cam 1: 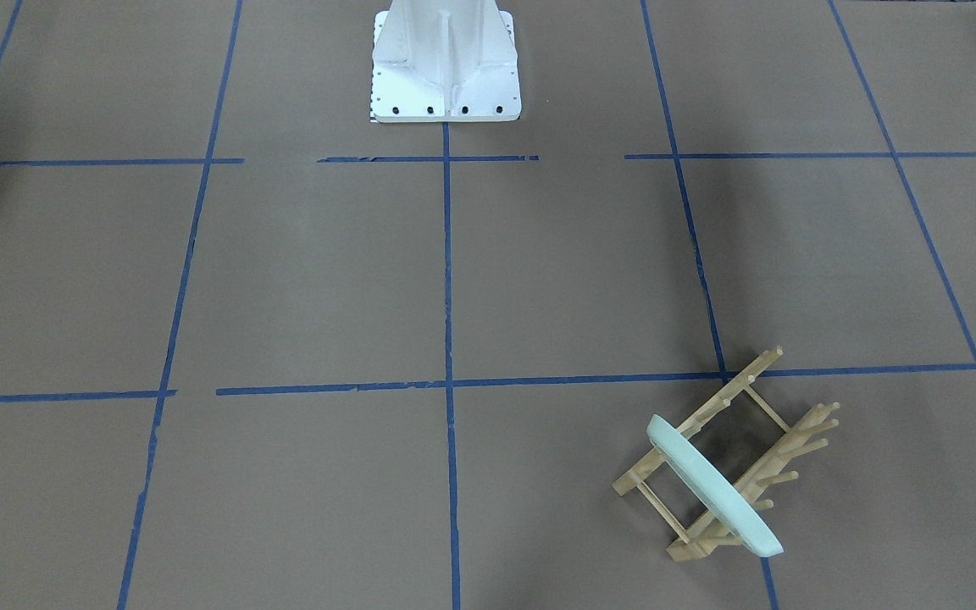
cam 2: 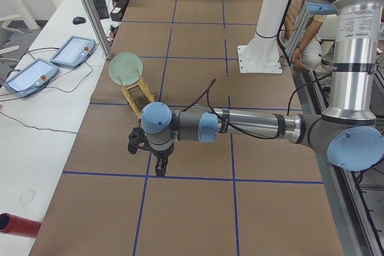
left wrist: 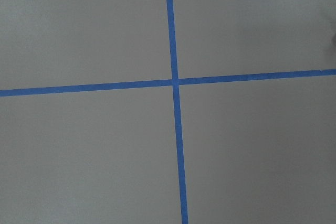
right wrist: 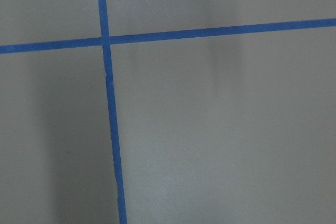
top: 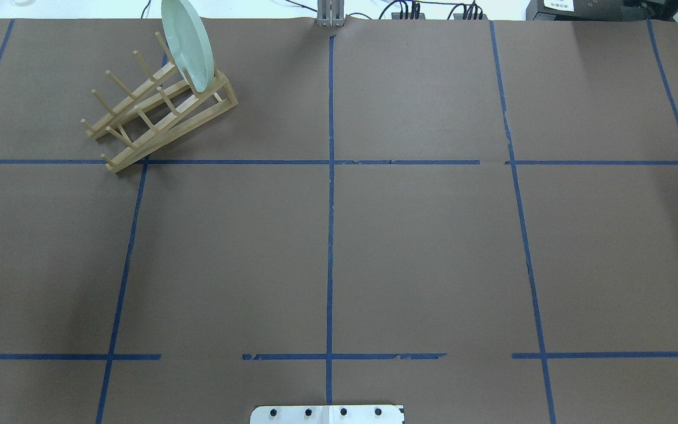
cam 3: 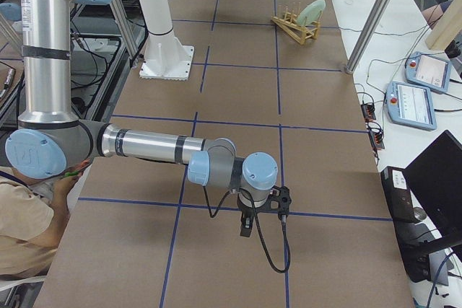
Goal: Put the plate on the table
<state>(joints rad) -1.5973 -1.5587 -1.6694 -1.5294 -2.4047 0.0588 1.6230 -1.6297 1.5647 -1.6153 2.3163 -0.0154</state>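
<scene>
The pale mint-green plate (cam 1: 712, 487) stands on edge in a light wooden peg rack (cam 1: 780, 424), leaning against its pegs. In the overhead view the plate (top: 186, 44) and rack (top: 156, 112) are at the far left of the brown table (top: 433, 253). My left gripper (cam 2: 160, 171) hangs over the table nearer its left end, well short of the plate (cam 2: 125, 68). My right gripper (cam 3: 245, 227) hangs over the table's other end, far from the plate (cam 3: 312, 11). I cannot tell whether either gripper is open or shut. Both wrist views show only brown table and blue tape.
The white bolted pedestal base (cam 1: 446, 68) stands at the robot's side of the table (top: 327, 414). Teach pendants (cam 2: 72, 51) and a red cylinder (cam 2: 18, 225) lie on the white bench beside the table. People are near the robot (cam 3: 29, 236).
</scene>
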